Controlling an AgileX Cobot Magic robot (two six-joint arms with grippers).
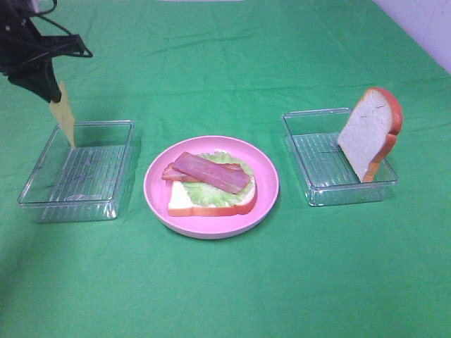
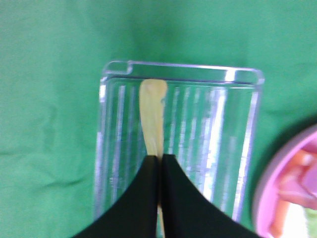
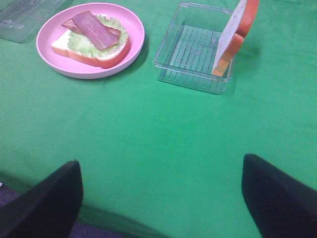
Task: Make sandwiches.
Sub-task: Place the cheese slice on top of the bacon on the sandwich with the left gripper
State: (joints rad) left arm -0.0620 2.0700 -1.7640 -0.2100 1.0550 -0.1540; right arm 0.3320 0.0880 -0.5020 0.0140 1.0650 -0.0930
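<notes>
A half-built sandwich lies on the round pink plate (image 1: 265, 184): a bread slice (image 1: 179, 201) at the bottom, frilly green lettuce (image 1: 210, 192) on it, and bacon strips (image 1: 211, 171) on top. My left gripper (image 1: 51, 90) is shut on the yellow cheese square (image 1: 65, 117), which hangs edge-on over the far end of the left clear tray (image 1: 77, 205). The left wrist view shows the fingers (image 2: 143, 198) pinched on the cheese (image 2: 153, 111) above that tray (image 2: 220, 124). A second bread slice (image 1: 368, 130) leans upright in the right clear tray (image 1: 317, 160). My right gripper (image 3: 161, 166) is open over bare cloth.
A green cloth (image 1: 225, 289) covers the whole table. The plate (image 3: 134, 27) and the right tray (image 3: 188, 52) with its leaning bread (image 3: 232, 32) lie ahead of the right gripper. The right arm is outside the high view.
</notes>
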